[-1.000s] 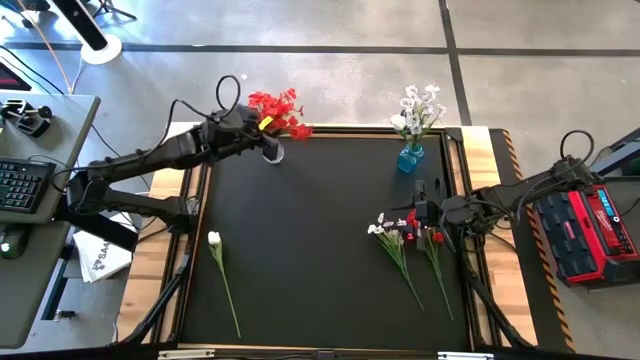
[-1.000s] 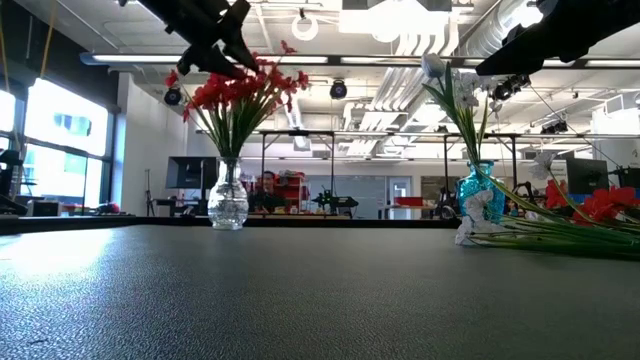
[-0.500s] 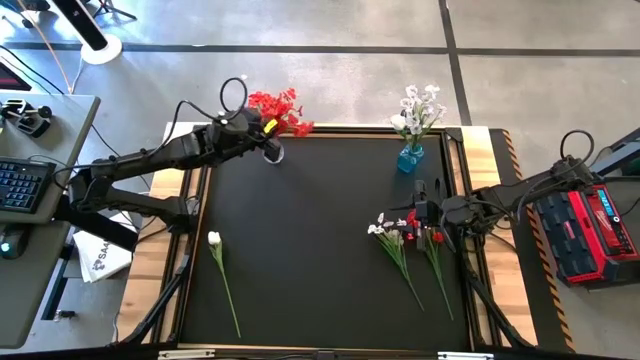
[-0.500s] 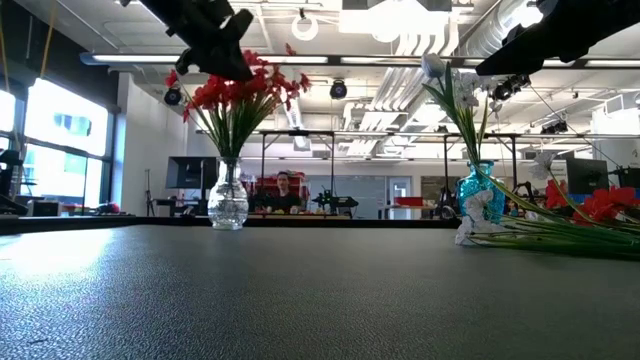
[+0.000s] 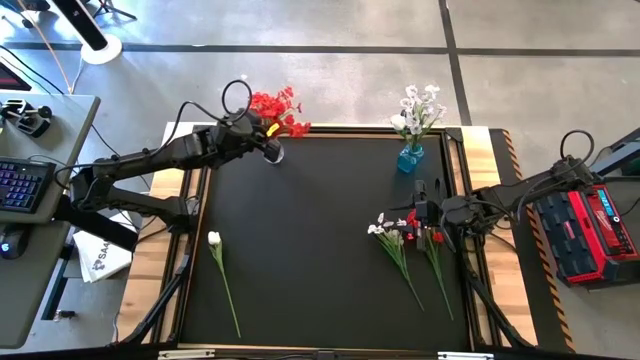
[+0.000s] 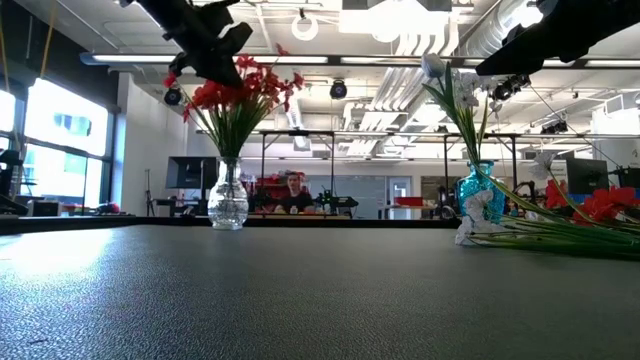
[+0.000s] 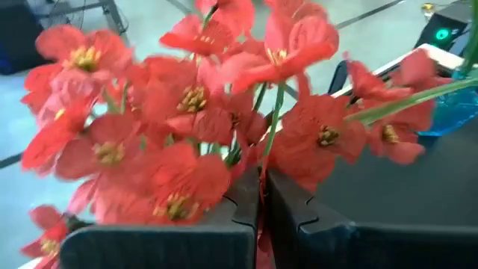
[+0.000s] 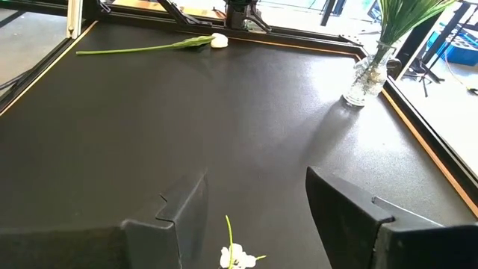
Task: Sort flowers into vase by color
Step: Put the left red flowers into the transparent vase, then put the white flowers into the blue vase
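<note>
Red flowers stand in a clear glass vase at the table's far left. My left gripper hangs shut among their blossoms, above the vase. White flowers stand in a blue vase at the far right. A white spray and a red spray lie flat on the mat at the right. My right gripper hovers open over their blossom ends, touching nothing. A single white flower lies flat near the left edge. My left gripper's shut fingers stand in the middle of the red blossoms, coming from the table's left. A green stem runs down to the slit between them. Whether that stem is caught or merely passes behind the fingers, I cannot tell.
The black mat lies bare across its middle. A wooden rim frames it. Off the table stand a desk with a keyboard at the left and a red case at the right. A person sits in the room beyond.
My left gripper has stayed in about the same place above the glass vase. The red blossoms around it have swayed slightly. My right gripper has kept still.
</note>
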Available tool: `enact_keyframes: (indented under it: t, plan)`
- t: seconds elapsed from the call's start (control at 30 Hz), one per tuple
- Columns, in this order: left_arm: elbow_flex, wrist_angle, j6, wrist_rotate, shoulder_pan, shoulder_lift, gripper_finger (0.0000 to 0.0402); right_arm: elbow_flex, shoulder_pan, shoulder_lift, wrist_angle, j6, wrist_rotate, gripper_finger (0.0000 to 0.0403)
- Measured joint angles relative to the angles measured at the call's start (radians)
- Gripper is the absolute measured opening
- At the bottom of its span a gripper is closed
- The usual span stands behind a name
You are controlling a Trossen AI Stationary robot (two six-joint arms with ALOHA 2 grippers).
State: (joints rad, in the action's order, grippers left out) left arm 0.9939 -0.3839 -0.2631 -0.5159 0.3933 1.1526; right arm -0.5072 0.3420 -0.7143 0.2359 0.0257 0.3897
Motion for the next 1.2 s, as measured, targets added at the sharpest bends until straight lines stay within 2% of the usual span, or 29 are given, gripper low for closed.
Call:
enact_keyframes:
  t: [0.17,0.27,0.47,0.63,0.9,1.07,1.2]
  plan:
    - [0.0,-0.01,-0.04,-0.016,0.001,-0.004,0.0003,0.0,0.0,0.0,0.0,0.0,0.0,0.0197]
    - [0.0,-0.005,-0.062,0.015,0.001,-0.013,0.0005,0.0,0.0,0.0,0.0,0.0,0.0,0.0197]
    - [0.0,-0.006,-0.102,0.112,0.027,-0.046,0.0055,0.0,0.0,0.0,0.0,0.0,-0.001,0.0197]
    - [0.0,-0.005,-0.103,0.127,0.032,-0.102,0.01,0.0,0.0,0.0,0.0,0.0,-0.007,0.0197]
    - [0.0,0.053,-0.146,0.215,0.025,-0.234,0.011,0.0,0.0,0.0,-0.001,0.0,-0.008,0.0197]
    - [0.001,0.123,0.008,0.216,-0.086,-0.255,0.009,0.0,0.0,0.0,-0.008,0.003,-0.008,0.0197]
    - [0.002,0.204,0.118,0.139,-0.247,-0.212,0.0064,0.0,0.0,0.0,-0.016,0.003,-0.008,0.0197]
